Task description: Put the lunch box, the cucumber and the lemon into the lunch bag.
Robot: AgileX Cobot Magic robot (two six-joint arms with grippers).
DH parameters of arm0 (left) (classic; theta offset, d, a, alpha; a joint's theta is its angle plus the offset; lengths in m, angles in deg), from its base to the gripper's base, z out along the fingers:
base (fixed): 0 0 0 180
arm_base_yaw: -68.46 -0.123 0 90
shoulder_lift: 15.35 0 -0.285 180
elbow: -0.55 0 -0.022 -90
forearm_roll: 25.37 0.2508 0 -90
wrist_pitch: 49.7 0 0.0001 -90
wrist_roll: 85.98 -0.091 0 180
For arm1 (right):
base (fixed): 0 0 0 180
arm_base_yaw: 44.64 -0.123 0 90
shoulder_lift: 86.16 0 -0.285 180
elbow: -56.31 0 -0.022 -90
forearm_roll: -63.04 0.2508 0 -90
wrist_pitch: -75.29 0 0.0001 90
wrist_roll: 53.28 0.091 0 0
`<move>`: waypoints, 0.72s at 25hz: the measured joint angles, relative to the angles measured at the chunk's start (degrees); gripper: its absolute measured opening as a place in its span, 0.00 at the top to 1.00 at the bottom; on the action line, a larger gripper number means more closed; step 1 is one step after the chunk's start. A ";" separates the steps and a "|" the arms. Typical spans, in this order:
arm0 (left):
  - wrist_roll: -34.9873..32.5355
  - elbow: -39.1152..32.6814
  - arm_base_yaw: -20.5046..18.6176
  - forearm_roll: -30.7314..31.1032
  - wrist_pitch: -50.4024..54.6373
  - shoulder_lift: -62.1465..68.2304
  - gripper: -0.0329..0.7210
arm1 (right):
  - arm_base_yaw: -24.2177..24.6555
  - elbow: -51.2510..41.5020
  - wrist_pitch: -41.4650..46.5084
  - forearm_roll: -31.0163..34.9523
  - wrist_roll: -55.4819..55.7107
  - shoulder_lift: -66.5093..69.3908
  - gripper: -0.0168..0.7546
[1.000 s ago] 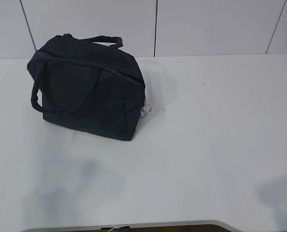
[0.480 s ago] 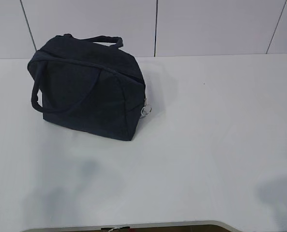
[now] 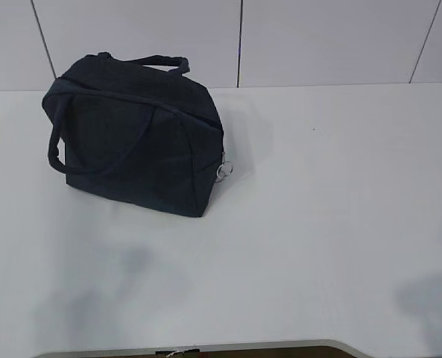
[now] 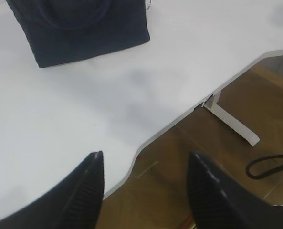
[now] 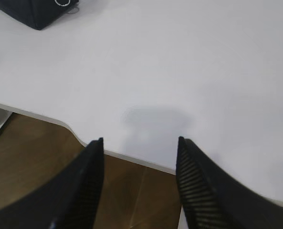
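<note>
The dark navy lunch bag stands on the white table at the back left, one loop handle up, the other hanging down over the front, and its top closed, with a silver ring pull hanging at its right end. The lunch box, the cucumber and the lemon are out of view. In the left wrist view the bag lies far ahead of my left gripper, which is open and empty above the table's front edge. My right gripper is open and empty too, also above the front edge, with the bag's corner far off at the upper left.
The table's wavy front edge runs below both grippers, with brown floor beyond it. A white table leg and a black cable show on the floor. A panelled wall stands behind the table.
</note>
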 joint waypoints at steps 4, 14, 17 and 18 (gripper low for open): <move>0.00 0.00 -4.02 -0.13 0.00 0.00 0.43 | 4.08 0.00 0.00 0.00 0.00 0.00 0.46; 0.00 0.00 -22.55 -0.23 0.00 0.00 0.47 | 17.92 0.00 0.00 0.00 0.00 0.00 0.46; 0.00 0.00 -24.16 -0.23 0.00 0.00 0.48 | 17.92 0.00 0.00 0.00 0.00 0.00 0.46; 0.00 0.00 -24.29 -0.23 0.00 0.00 0.48 | 17.92 0.00 0.00 0.00 0.00 0.00 0.46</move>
